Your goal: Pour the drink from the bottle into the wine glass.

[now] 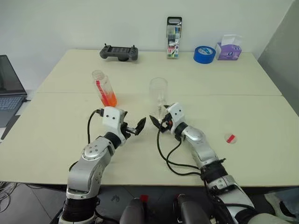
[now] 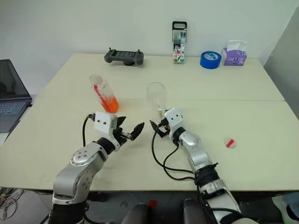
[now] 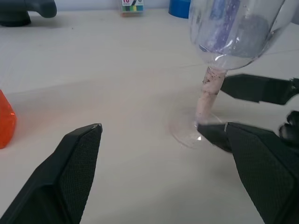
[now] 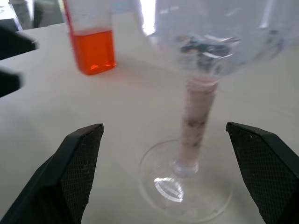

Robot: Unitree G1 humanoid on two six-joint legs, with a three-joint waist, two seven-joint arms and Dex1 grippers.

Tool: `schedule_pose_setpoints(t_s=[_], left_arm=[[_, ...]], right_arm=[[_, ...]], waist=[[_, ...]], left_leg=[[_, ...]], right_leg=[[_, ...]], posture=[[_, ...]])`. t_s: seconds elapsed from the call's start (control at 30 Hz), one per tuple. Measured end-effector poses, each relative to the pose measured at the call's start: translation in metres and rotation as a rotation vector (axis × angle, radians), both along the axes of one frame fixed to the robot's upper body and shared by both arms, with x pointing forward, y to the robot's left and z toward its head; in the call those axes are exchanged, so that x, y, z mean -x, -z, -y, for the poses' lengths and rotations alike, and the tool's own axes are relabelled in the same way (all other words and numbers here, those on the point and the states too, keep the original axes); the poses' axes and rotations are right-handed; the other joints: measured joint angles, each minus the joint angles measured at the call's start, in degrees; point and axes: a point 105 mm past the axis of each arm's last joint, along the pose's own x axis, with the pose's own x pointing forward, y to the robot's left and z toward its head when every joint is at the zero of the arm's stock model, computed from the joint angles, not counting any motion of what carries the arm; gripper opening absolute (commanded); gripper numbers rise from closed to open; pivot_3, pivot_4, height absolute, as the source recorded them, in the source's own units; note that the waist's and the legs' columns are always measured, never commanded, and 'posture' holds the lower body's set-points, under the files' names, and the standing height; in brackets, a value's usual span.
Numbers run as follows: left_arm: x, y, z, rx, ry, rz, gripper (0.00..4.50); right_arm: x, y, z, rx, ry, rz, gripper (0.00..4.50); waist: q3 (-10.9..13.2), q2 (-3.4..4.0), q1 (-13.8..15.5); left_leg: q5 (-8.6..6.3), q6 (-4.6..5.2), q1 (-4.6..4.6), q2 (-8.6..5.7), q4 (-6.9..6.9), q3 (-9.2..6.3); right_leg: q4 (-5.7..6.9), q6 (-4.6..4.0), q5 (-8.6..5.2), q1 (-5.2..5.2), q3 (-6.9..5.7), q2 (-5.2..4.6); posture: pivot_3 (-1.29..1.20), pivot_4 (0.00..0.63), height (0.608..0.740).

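The bottle [image 1: 104,88] stands upright and uncapped on the table, left of centre, with the orange-red drink [image 1: 109,99] filling its lower part. To its right stands the wine glass [image 1: 159,94], upright and with a clear bowl. My right gripper [image 1: 159,122] is open at the glass's stem [image 4: 196,119]. One of its fingers [image 4: 77,163] is on each side of the stem, apart from it. My left gripper [image 1: 135,127] hangs open and holds nothing, just in front of the bottle and left of the glass's foot [image 3: 187,135].
A small red-and-white cap [image 1: 230,138] lies on the table to the right. Along the far edge are a black controller [image 1: 119,52], a marker pack [image 1: 174,38], a blue tape roll [image 1: 204,54] and a tissue box [image 1: 228,48]. A laptop [image 1: 9,93] sits far left.
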Motion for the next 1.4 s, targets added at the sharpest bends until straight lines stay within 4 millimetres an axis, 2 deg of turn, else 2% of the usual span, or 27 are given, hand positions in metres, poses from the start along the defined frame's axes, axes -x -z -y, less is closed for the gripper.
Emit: schedule_pose_setpoints(t_s=[0.13,0.27,0.4,0.47,0.53,0.57,0.6,0.67,0.83,0.93,1.13,1.4], left_arm=[[-0.01,0.002,-0.02,-0.001,-0.109,0.008,4.5],[-0.019,0.001,-0.04,-0.057,-0.218,0.047,4.5],[-0.028,-0.013,-0.057,-0.077,-0.324,0.113,4.5],[-0.031,-0.019,-0.065,-0.067,-0.352,0.137,4.5],[-0.033,-0.024,-0.064,-0.058,-0.343,0.151,4.5],[-0.034,-0.027,-0.063,-0.053,-0.332,0.158,4.5],[-0.035,-0.029,-0.062,-0.05,-0.326,0.165,4.5],[-0.035,-0.033,-0.067,-0.048,-0.328,0.174,4.5],[-0.038,-0.039,-0.083,-0.063,-0.374,0.195,4.5],[-0.044,-0.04,-0.092,-0.078,-0.396,0.2,4.5],[-0.063,-0.048,-0.095,-0.072,-0.381,0.216,4.5],[-0.092,-0.04,-0.096,-0.069,-0.374,0.194,4.5]], right_arm=[[0.017,-0.013,0.02,0.072,-0.041,-0.021,4.47],[0.027,-0.034,0.059,0.142,0.006,-0.007,4.47],[0.048,-0.056,0.084,0.254,-0.063,-0.021,4.47],[0.055,-0.085,0.089,0.278,-0.111,-0.008,4.47],[0.054,-0.127,0.09,0.266,-0.126,0.059,4.47],[0.056,-0.156,0.086,0.246,-0.148,0.115,4.47],[0.06,-0.176,0.083,0.226,-0.167,0.163,4.47],[0.068,-0.202,0.074,0.166,-0.223,0.214,4.47],[0.059,-0.195,0.069,0.097,-0.269,0.12,4.47],[0.056,-0.197,0.069,0.087,-0.276,0.113,4.47],[0.054,-0.202,0.06,0.104,-0.311,0.139,4.47],[0.05,-0.203,0.057,0.098,-0.313,0.144,4.47]], waist=[[0.01,-0.02,0.05],[0.03,-0.04,0.17],[0.07,-0.07,0.22],[0.11,-0.08,-0.08],[0.13,-0.08,-0.22],[0.14,-0.08,-0.22],[0.12,-0.1,-0.11],[0.03,-0.29,0.0],[0.06,-0.31,0.23],[0.06,-0.31,0.26],[0.06,-0.31,0.27],[0.05,-0.31,0.33]], left_leg=[[0.0,0.0,0.0,0.02,0.0,-0.04],[0.0,0.0,-0.07,-0.03,0.0,-0.04],[0.0,0.0,-0.12,-0.06,0.03,-0.01],[-0.01,0.01,-0.1,-0.03,0.04,0.05],[-0.01,0.01,-0.09,0.01,0.02,0.07],[-0.01,0.02,-0.09,0.0,0.0,0.06],[-0.01,0.02,-0.1,0.01,-0.05,0.06],[-0.01,0.02,-0.1,0.06,-0.21,-0.01],[-0.01,0.02,-0.16,-0.06,-0.35,0.01],[0.01,0.02,-0.2,-0.07,-0.48,0.02],[0.0,0.01,-0.22,-0.14,-0.65,0.01],[0.02,-0.01,-0.82,-0.14,-0.62,0.0]], right_leg=[[-0.03,0.24,-0.14,0.0,-0.09,-0.02],[-0.12,0.26,-0.15,0.01,-0.11,-0.03],[-0.22,0.28,-0.15,0.01,-0.11,-0.08],[-0.22,0.28,-0.15,0.01,-0.09,-0.07],[-0.21,0.28,-0.15,-0.02,-0.1,-0.04],[-0.2,0.27,-0.15,-0.03,-0.12,-0.02],[-0.22,0.27,-0.15,0.0,-0.21,0.0],[-0.26,0.19,-0.1,0.03,-0.23,0.0],[-0.37,0.0,0.01,-0.02,-0.22,-0.18],[-0.72,0.03,0.04,-0.02,-0.22,-0.21],[-0.83,0.06,0.06,-0.03,-0.27,-0.32],[-0.69,0.06,0.08,-0.69,-0.29,-0.4]], posture=[[0.0,0.15,0.74],[0.0,0.15,0.74],[0.0,0.15,0.74],[0.0,0.15,0.74],[0.0,0.15,0.74],[0.0,0.15,0.74],[0.0,0.15,0.74],[0.0,0.15,0.74],[0.0,0.15,0.74],[0.0,0.15,0.74],[0.0,0.15,0.74],[0.0,0.15,0.74]])
